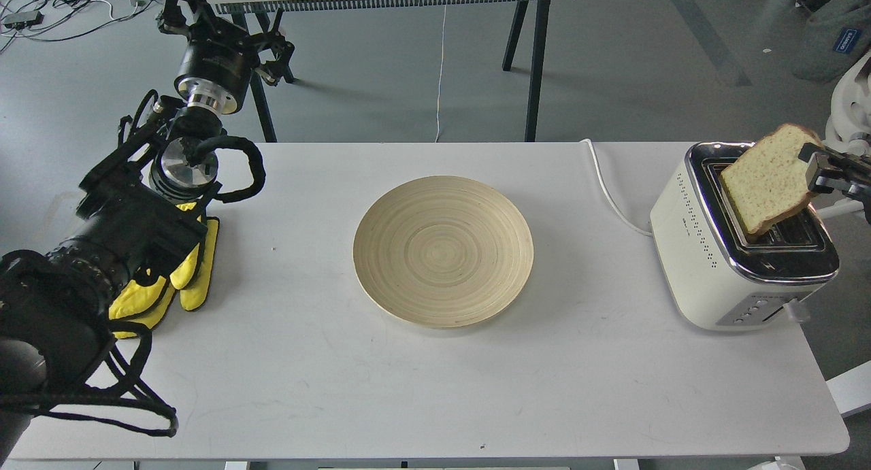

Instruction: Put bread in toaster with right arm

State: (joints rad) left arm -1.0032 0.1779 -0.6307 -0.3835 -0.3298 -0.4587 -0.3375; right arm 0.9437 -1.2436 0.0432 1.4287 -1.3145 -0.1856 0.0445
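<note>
my right gripper [813,173] clasps the bread [769,181], tilted, its lower corner in a slot of the toaster [721,252] below. left gripper [178,4]: open, empty.

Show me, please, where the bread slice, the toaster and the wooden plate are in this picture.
bread slice [767,181], head view, on its speckled face.
toaster [694,252], head view, on its cream side wall.
wooden plate [381,218], head view, on its left rim.

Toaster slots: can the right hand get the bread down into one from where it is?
Probably yes. The right hand holds the bread tilted over the toaster, lower corner at a slot, nothing blocking.
</note>
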